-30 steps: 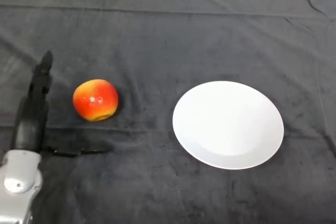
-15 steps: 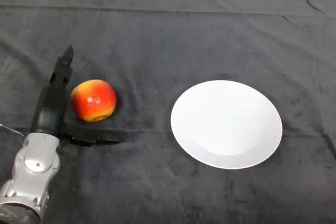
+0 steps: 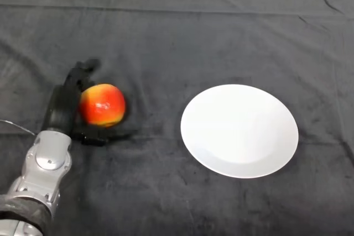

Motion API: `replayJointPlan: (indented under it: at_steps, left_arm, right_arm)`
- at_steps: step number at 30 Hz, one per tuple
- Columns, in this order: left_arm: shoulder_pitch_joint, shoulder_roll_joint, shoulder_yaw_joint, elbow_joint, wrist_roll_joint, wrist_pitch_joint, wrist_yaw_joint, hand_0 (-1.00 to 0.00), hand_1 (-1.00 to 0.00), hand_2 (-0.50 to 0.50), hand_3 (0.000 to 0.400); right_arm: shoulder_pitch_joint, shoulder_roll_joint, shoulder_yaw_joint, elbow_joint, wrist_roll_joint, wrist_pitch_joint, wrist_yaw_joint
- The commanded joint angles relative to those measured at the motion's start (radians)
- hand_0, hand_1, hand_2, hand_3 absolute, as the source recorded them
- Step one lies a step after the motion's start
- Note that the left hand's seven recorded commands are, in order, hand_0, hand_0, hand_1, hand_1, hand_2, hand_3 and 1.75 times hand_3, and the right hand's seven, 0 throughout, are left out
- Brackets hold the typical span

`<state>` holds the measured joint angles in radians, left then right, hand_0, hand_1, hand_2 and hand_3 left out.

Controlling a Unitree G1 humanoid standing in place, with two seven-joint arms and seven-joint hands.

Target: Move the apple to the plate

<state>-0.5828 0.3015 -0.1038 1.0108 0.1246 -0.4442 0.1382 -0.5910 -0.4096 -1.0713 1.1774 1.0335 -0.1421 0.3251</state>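
Hand (image 3: 62, 105) curls round the round apple (image 3: 103, 105).

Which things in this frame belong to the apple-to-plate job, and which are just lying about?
Part of the job:
- apple, on the cloth, not yet on the plate
- plate, white, to the apple's right
- left hand, fingers curling round the apple

Just there:
- dark cloth covering the table; nothing else lies on it

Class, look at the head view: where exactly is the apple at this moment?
The apple sits on the dark cloth in the left half of the view, cupped by the left hand, whose fingers curl around its far side. The white plate lies apart to its right.
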Motion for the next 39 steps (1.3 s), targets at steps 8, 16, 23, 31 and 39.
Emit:
replayJointPlan:
  at_steps: [8, 16, 23, 31, 39]
  left_arm:
    - [-0.077, -0.001, -0.027, 0.070, 0.027, -0.037, 0.036, -1.00, -1.00, 0.00, 0.400]
    - [-0.080, 0.005, -0.041, 0.065, 0.044, -0.065, 0.064, -1.00, -1.00, 0.00, 0.400]
    - [-0.073, 0.018, -0.047, -0.043, 0.047, -0.024, 0.065, -1.00, -1.00, 0.00, 0.400]
    - [-0.006, 0.020, -0.067, -0.321, 0.057, 0.068, 0.076, -1.00, -1.00, 0.00, 0.400]
    - [0.072, -0.001, -0.135, -0.607, 0.084, 0.179, 0.094, -1.00, -1.00, 0.00, 0.400]
  right_arm:
    - [0.007, -0.035, -0.0096, -0.010, -0.0032, -0.001, -0.0022]
    - [0.006, -0.036, -0.0103, -0.007, -0.0026, -0.002, -0.0006]
    - [0.006, -0.037, -0.0106, -0.006, -0.0024, -0.002, 0.0003]
    - [0.006, -0.036, -0.0101, -0.008, -0.0027, -0.002, -0.0001]
    - [0.007, -0.034, -0.0087, -0.012, -0.0037, -0.001, -0.0021]
